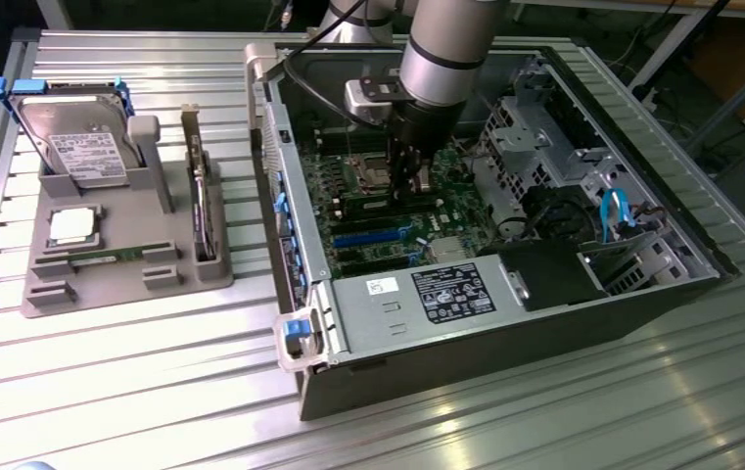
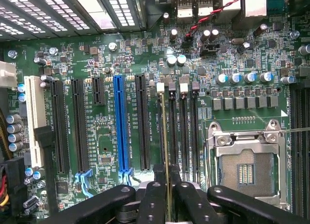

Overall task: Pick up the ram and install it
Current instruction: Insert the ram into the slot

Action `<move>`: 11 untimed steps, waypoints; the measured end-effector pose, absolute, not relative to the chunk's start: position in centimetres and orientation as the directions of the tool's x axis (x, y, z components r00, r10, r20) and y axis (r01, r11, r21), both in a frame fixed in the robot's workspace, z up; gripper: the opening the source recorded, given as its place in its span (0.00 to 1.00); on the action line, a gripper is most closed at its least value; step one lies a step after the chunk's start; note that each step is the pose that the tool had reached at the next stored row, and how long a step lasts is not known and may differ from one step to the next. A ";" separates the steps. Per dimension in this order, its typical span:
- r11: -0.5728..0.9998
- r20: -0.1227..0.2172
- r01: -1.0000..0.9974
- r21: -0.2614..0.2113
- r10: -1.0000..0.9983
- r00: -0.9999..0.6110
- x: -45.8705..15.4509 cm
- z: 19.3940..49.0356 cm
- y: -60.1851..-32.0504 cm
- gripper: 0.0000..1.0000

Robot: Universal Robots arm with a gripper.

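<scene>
Wrist view: black pincer [image 2: 168, 179] clamps thin, edge-on ram [image 2: 167, 127] over green motherboard [image 2: 104, 132].

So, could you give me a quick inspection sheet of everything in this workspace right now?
Surface: slatted metal table, carrying a grey holder tray and an open computer case.
Job's things: ram, held edge-on along the motherboard's memory slots; whether it is seated, cannot tell.
Clutter: hard drive, processor chip and expansion card in the tray.
Grippers: gripper shut on the ram, inside the case.
Cables: blue cable; red-black twisted wire.
Surroundings: metal frame leg beyond the table.
</scene>
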State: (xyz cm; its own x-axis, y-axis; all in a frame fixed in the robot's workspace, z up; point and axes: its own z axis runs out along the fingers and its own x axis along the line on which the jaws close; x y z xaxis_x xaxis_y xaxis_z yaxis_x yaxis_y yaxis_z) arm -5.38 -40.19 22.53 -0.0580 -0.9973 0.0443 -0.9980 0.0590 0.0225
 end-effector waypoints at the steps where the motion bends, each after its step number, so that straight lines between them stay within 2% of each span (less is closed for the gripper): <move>1: 0.059 0.044 -0.998 0.023 -0.997 -0.058 -5.4 22.5 -40.2 0.14; 11: 0.059 0.050 -0.998 0.022 -0.997 -0.058 -5.3 21.4 -40.2 0.14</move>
State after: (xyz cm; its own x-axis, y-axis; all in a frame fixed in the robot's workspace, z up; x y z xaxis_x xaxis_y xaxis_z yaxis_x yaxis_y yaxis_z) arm -5.32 -40.19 21.40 -0.0580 -0.9970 0.0503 -0.9980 0.0591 0.0222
